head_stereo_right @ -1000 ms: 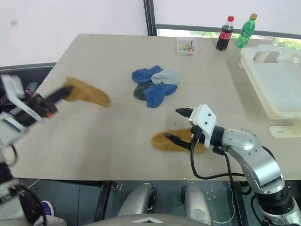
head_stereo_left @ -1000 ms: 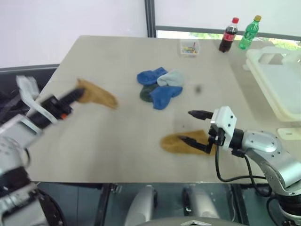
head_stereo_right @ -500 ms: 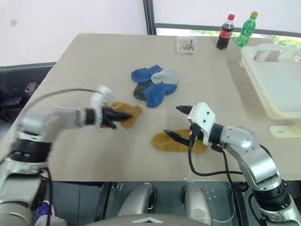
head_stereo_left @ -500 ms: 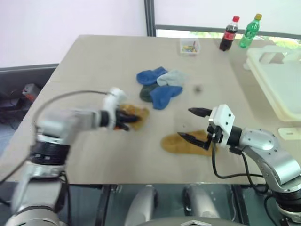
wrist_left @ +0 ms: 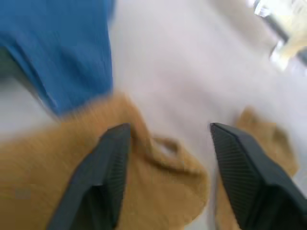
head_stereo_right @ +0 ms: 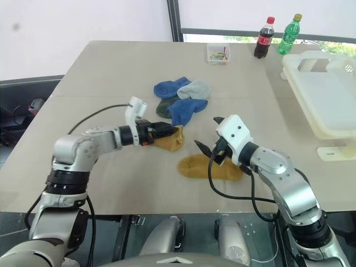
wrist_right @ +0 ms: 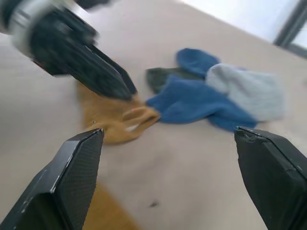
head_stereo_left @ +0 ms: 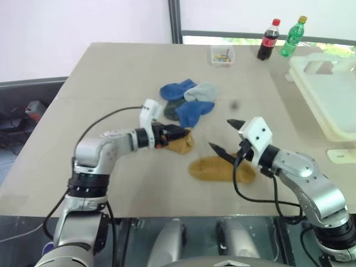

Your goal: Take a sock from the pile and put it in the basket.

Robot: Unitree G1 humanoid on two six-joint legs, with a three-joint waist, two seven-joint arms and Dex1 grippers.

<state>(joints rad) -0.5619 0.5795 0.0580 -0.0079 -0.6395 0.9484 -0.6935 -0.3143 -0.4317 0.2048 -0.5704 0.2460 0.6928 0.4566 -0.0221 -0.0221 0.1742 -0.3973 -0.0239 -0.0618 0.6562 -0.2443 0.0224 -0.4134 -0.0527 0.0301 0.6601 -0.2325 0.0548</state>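
At the centre of the frame, my left gripper (head_stereo_left: 179, 134) hovers just above a mustard sock (head_stereo_left: 181, 143) lying crumpled on the table (head_stereo_left: 111, 72), its two fingers (wrist_left: 111, 167) spread with the cloth bunched beneath them, not pinched. Just above it sits the pile (head_stereo_left: 189, 103) of blue, grey and dark green socks, the nearest blue one touching the mustard sock. My right gripper (head_stereo_left: 225, 136) hovers to the right of centre, its fingers spread wide and holding nothing, above a second mustard sock (head_stereo_left: 219, 168) lying flat lower in the frame. The basket (head_stereo_left: 328, 94) stands at the right edge, well apart from the pile. Two bottles (head_stereo_left: 280, 38) and a small clear box (head_stereo_left: 222, 54) line the upper right.
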